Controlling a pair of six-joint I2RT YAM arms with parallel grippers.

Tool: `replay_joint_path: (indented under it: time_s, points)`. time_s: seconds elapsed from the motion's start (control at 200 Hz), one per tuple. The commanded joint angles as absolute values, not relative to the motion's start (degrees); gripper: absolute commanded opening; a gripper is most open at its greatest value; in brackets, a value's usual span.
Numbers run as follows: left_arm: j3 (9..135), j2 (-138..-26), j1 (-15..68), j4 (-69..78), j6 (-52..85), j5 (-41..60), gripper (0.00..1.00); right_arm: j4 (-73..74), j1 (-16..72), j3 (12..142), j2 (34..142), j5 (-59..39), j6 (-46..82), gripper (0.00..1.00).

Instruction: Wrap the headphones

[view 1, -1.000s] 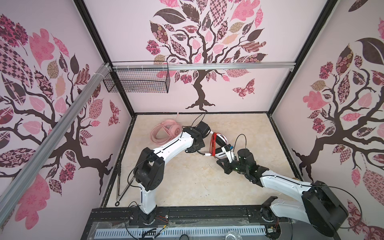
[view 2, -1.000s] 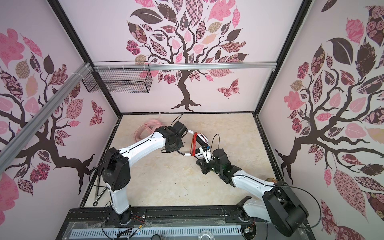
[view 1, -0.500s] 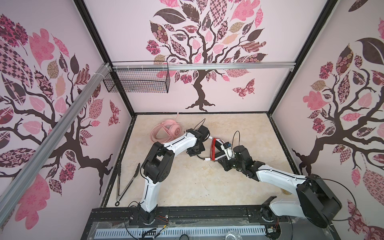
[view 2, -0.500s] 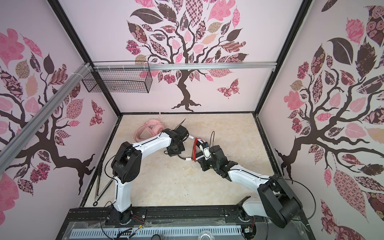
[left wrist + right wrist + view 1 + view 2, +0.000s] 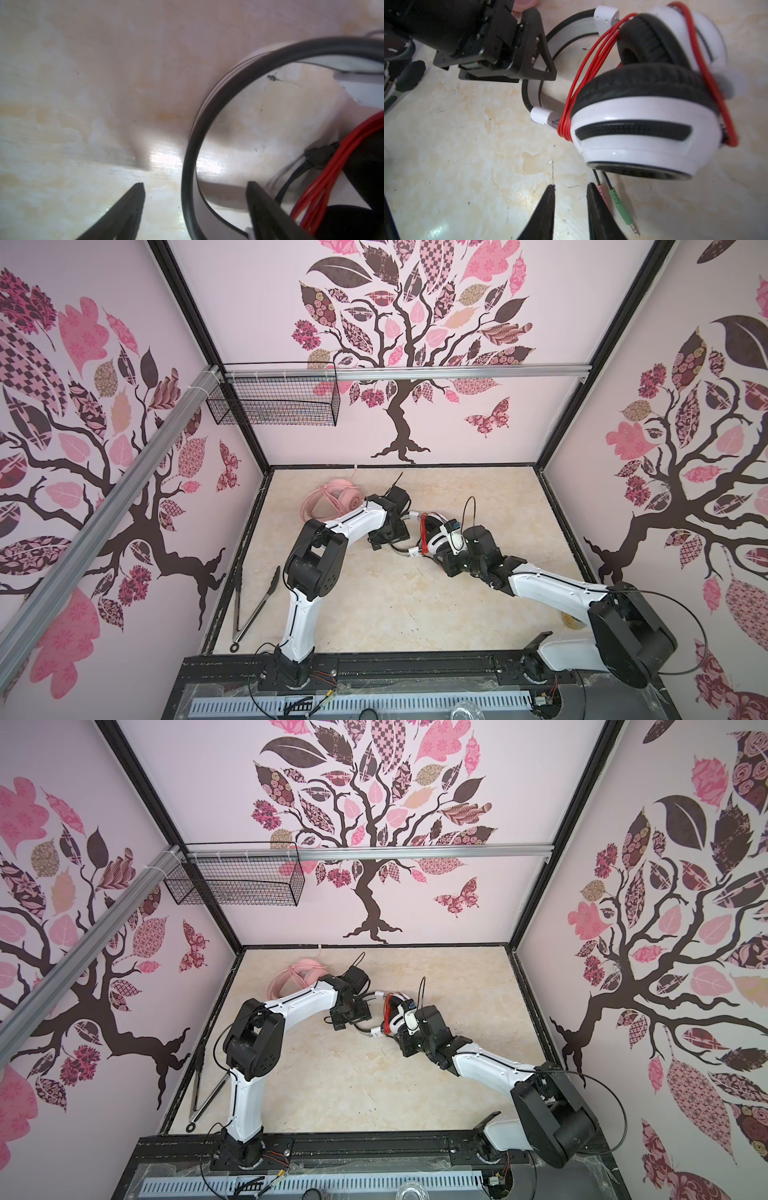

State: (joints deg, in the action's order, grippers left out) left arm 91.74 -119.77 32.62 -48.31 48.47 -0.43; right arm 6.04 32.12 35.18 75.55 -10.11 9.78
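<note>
Both arms reach low over the table [image 5: 374,605] and meet at the white headset [image 5: 438,540], which has a red cable [image 5: 583,68] wound round its cups. The left gripper [image 5: 195,186] gapes wide astride the headband [image 5: 187,166], gripping nothing. The right gripper [image 5: 571,187] is slightly parted and empty, beside the plugs [image 5: 618,203]. The pink headset [image 5: 345,499] lies behind the left arm.

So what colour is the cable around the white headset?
The cable is red, clearest in the right wrist view.

We see pale pink walls [image 5: 582,302] with tree decals [image 5: 401,423], beige marbled counter [image 5: 395,605], wire basket [image 5: 274,406] on aluminium rail [image 5: 457,372].
</note>
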Motion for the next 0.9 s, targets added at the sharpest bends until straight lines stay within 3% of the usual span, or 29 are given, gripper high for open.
replay_joint_path:
  time_s: [0.0,0.135,0.25,0.335,0.415,0.51,0.675,0.895]
  points:
    - [93.37,-116.57,32.12,-47.34,45.79,0.15,0.97,2.31,30.8,39.03,70.47,-7.42,9.11,0.35]
    - [93.06,-111.29,32.0,-47.09,42.01,-0.86,0.97,0.94,20.4,39.77,66.32,-13.38,11.76,0.37]
    - [87.99,-102.27,31.91,-40.41,38.02,0.15,0.97,5.42,9.23,36.98,61.4,-15.63,16.85,0.51]
    - [84.65,-96.32,31.41,-36.01,36.85,3.01,0.97,11.41,8.03,32.88,57.32,-2.51,18.45,0.76]
    - [86.43,-93.16,31.43,-39.61,36.8,-3.96,0.97,16.75,8.06,29.4,55.33,8.0,15.32,0.99]
    - [85.0,-88.35,30.51,-38.86,36.0,-10.24,0.97,26.72,8.01,23.39,54.55,16.71,10.88,1.0]
    - [69.68,-75.7,29.01,-19.72,26.53,-5.61,0.97,51.68,8.04,9.88,55.44,15.8,0.13,1.0]
    - [44.06,-58.65,28.79,3.0,25.09,-23.68,0.97,65.23,8.05,5.95,64.94,12.71,-1.77,1.0]
